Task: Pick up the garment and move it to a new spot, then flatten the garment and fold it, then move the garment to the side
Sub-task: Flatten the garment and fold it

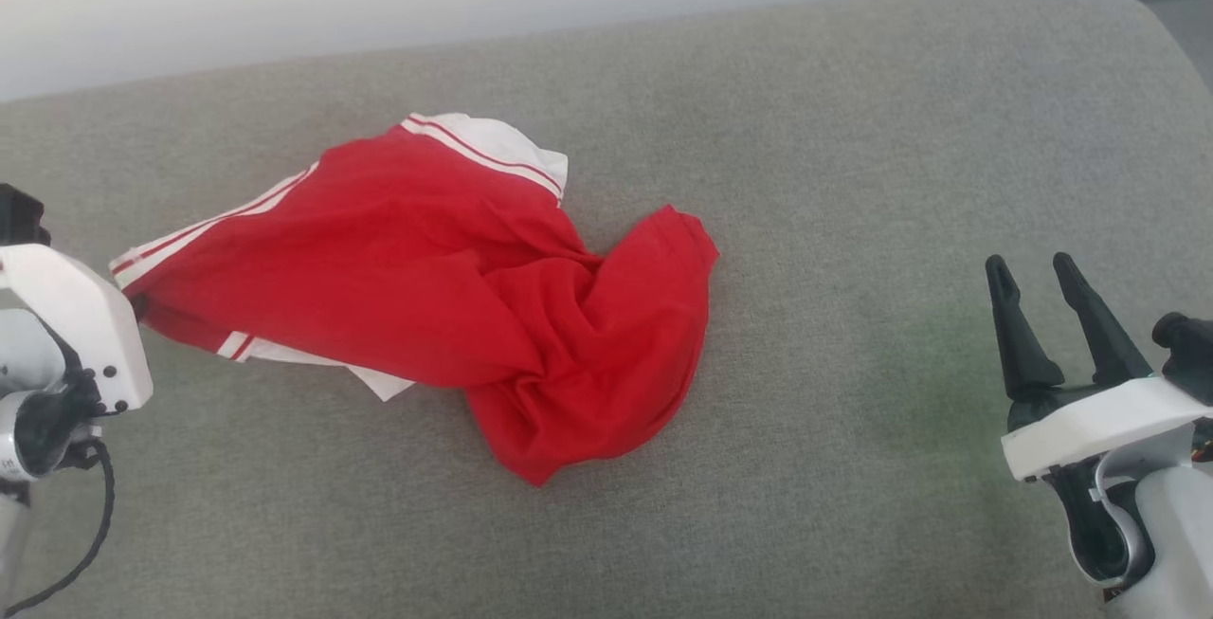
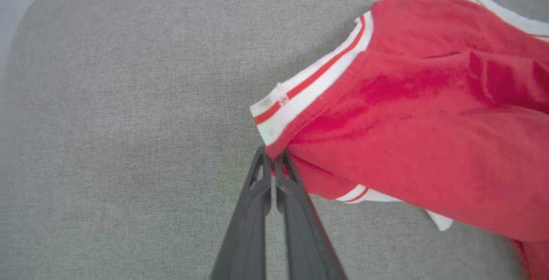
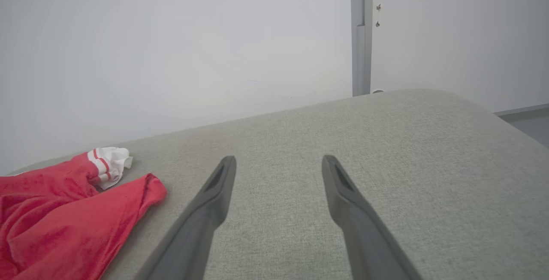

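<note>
The left gripper (image 2: 272,156) has its two dark fingers pressed together, with almost no gap between them, and the tips are closed on the edge of the garment (image 1: 417,287). They pinch the red fabric at a corner, just under the white-and-red striped trim (image 2: 309,95). In the left wrist view, the cloth spreads from these tips forward and to the right in soft folds, and a small white piece shows beside the fingers on the right. In the head view, the same corner of the garment reaches to the white housing of the left arm. From there the crumpled red body runs toward the right gripper (image 1: 1029,262). A white sleeve (image 1: 502,140) with red stripes lies on the far side of the pile. The garment rests on a grey padded surface (image 1: 853,173). The right gripper has its fingers wide apart and holds nothing. It is above the bare grey surface, well apart from the garment, which lies on its left side. The nearest red fold is short of its left finger, not touching it. Beyond the fingertips of the right gripper there is the far edge of the surface and then a pale wall (image 3: 171,57).
</note>
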Robot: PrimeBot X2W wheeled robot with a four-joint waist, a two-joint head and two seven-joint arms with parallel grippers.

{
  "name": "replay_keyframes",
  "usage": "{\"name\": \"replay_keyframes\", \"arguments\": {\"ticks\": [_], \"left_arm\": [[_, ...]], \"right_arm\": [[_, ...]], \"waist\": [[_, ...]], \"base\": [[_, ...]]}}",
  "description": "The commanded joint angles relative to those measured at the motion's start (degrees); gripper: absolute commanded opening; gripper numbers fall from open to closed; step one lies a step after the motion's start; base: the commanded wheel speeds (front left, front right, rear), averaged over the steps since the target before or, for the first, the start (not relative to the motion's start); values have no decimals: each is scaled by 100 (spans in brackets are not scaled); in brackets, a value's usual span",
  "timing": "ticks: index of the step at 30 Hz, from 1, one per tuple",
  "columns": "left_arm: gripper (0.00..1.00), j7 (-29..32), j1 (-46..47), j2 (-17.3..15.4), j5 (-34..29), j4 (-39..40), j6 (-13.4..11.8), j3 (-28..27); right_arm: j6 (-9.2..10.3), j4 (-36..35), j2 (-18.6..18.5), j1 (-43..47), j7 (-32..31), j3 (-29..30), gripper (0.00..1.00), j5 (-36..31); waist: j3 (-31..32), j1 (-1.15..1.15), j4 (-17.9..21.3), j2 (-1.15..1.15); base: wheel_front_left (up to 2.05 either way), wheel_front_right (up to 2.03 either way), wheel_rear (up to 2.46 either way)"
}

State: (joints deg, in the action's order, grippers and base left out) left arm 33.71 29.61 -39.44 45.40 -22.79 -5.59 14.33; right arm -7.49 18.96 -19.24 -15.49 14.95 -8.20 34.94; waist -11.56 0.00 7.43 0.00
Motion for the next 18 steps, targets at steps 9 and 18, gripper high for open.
{"name": "replay_keyframes", "arguments": {"ticks": [9, 18], "left_arm": [[0, 353, -33, 62, -80, 1307, -135, 248], [0, 833, 347, 718, -237, 2138, 90, 1176]], "right_arm": [[0, 69, 69, 134, 32, -32, 100, -56], [0, 79, 125, 89, 31, -204, 100, -30]], "waist": [[290, 0, -53, 0], [370, 0, 176, 0]], "base": [[0, 0, 0], [0, 0, 0]]}}
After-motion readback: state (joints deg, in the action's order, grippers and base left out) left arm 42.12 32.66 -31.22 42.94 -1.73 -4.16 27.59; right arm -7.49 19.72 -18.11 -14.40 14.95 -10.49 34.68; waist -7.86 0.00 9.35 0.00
